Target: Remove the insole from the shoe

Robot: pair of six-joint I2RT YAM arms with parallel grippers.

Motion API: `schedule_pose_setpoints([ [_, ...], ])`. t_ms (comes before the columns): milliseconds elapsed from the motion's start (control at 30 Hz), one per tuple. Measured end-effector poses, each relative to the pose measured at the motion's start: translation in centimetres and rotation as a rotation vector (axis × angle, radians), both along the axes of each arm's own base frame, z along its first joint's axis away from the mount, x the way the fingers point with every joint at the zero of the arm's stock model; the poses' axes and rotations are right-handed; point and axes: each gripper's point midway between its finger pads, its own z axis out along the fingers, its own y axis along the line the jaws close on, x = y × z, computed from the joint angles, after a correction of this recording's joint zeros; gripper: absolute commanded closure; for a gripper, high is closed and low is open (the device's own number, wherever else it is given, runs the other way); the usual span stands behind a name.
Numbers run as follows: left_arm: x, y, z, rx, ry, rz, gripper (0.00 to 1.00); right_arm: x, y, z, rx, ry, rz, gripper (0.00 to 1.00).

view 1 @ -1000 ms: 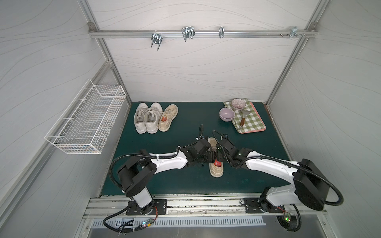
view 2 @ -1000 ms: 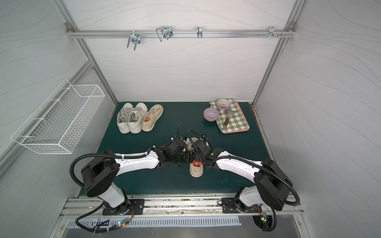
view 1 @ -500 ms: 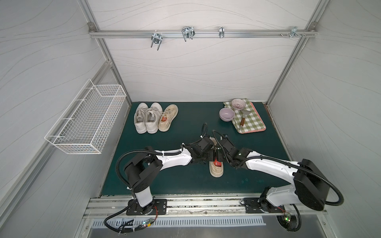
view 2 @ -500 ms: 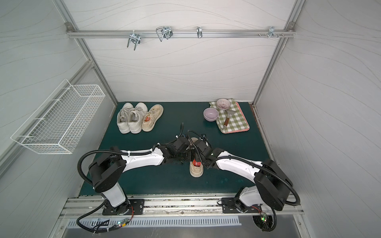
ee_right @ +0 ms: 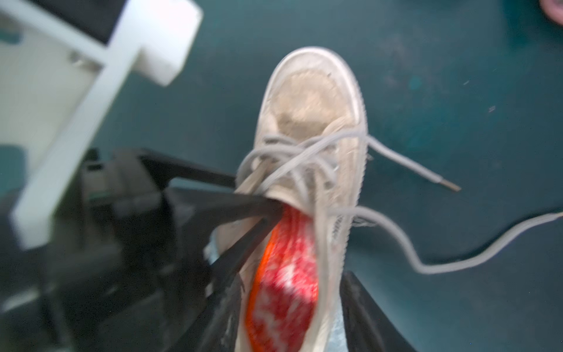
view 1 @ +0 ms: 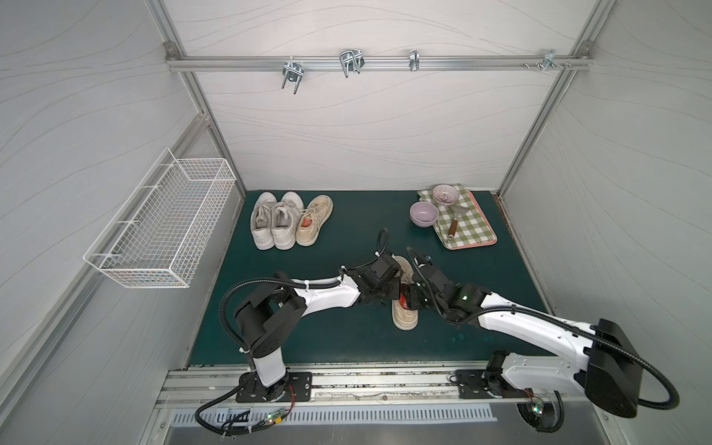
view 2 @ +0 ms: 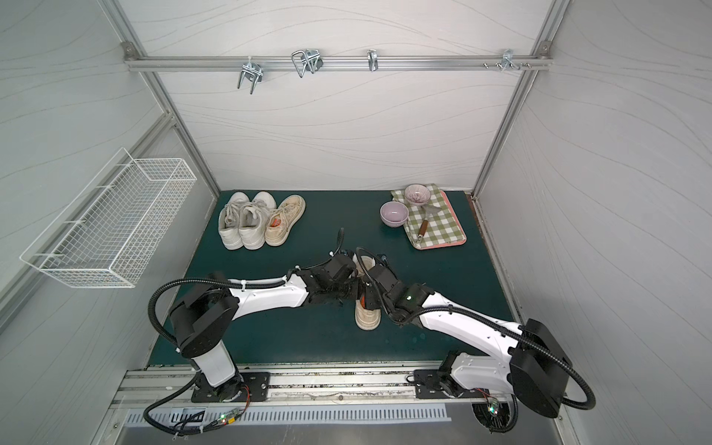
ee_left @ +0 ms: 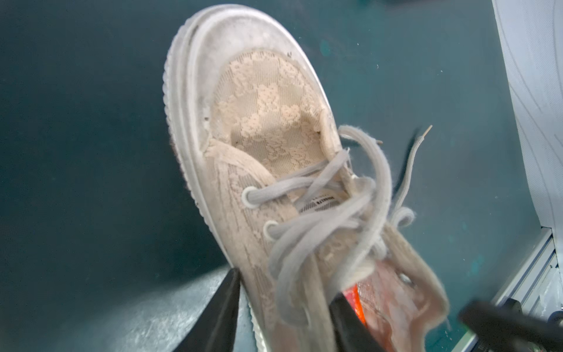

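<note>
Red insole (ee_right: 283, 274) sits in the shoe (ee_left: 259, 122), flanked by the half-open right gripper (ee_right: 292, 317). Left gripper (ee_left: 286, 289) straddles one sidewall; grip unclear.

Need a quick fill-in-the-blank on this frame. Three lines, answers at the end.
1. The red insole sits ____ the beige shoe.
2. Near the back wall, ____ more shoes stand side by side.
3. ____ bowls sit at the checked cloth.
Missing words: inside; three; two.
</note>
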Motion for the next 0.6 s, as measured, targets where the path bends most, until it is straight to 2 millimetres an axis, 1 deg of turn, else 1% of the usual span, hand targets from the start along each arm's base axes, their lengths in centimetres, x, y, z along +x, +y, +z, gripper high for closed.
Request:
schedule_pose_setpoints([
  [133,0.1,0.1,0.0,-0.002,0.003,0.0,0.64,-0.8,0.8,-0.2,0.031,0.043,0.028,0.56],
  [233,0.3,0.1,0.1,-0.01,0.004,0.005,0.68,-1.0,0.9,-0.8,0.023,0.062,0.034,0.59],
  [300,0.6,0.1,0.3,-0.021,0.0,0.009,0.68,-1.1,1.0,-1.3,0.013,0.079,0.037,0.6],
  [433,0.8,0.0,0.4,-0.036,-0.003,0.008,0.7,-0.8,1.0,-2.1,0.011,0.105,0.031,0.62],
  [600,0.7,-0.1,0.4,-0.045,0.0,0.002,0.73,0.1,0.7,-3.2,-0.007,0.12,0.004,0.6],
])
